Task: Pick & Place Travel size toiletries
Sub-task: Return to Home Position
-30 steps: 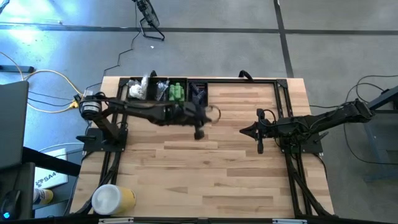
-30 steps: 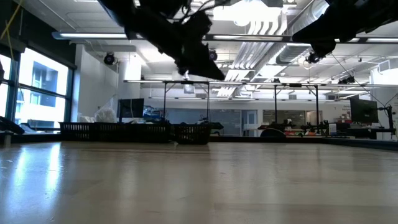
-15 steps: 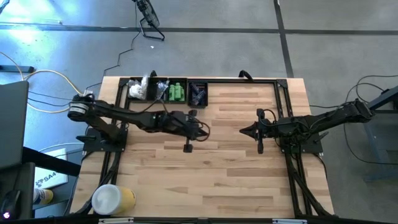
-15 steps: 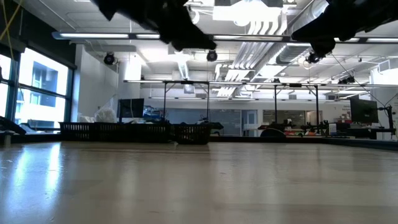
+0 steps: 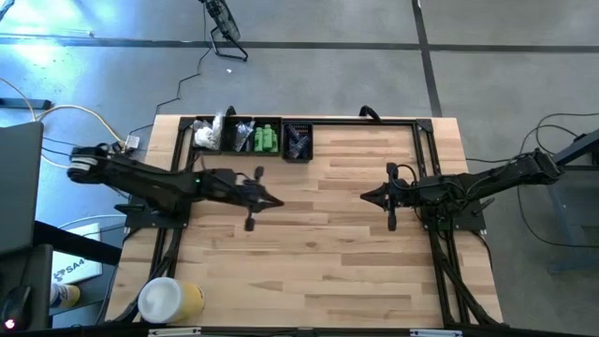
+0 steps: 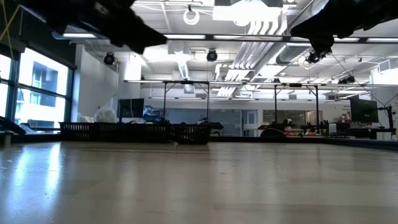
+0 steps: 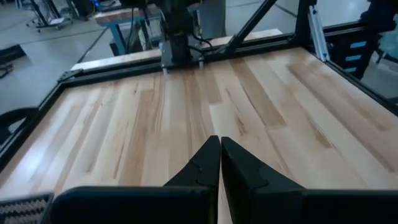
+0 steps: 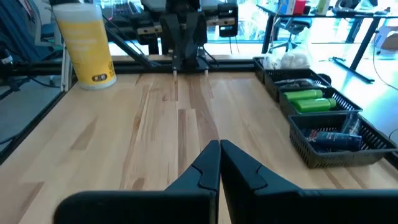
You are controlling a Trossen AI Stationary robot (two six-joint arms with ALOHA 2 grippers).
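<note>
Got left gripper (image 5: 273, 201) mid-left, right gripper (image 5: 367, 197) mid-right, both pinched closed, empty; green bottles (image 5: 267, 139) in black bins (image 8: 329, 155) upper left.

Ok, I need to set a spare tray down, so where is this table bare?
Bare: the table middle between left pincer and right pincer, and the near strip right of the cylinder. Also the far edge right of the bins. Crowded: the far-left corner, by those bins.
</note>
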